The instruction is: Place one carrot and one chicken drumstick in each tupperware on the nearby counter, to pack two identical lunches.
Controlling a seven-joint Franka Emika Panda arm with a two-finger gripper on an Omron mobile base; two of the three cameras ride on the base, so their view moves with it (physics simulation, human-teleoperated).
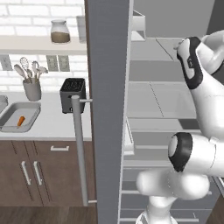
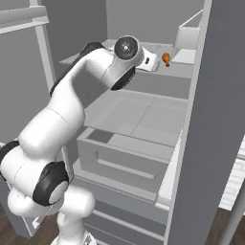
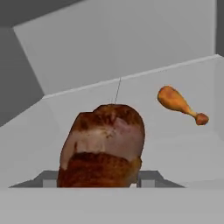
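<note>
Claw [image 3: 99, 183] grips drumstick [image 3: 103, 146]; second drumstick [image 3: 180, 103] beyond

One chicken drumstick [image 3: 101, 146] sat close before the hand camera, its thick, browned, mottled end up. A second drumstick [image 3: 180, 104], orange-brown, lay on its side on a pale fridge shelf [image 3: 175, 144], bone end lower right. One tupperware [image 1: 19, 116], a shallow grey tray, rested on the surface [image 1: 57, 124], holding one orange carrot [image 1: 20, 121] laid diagonally.
</note>
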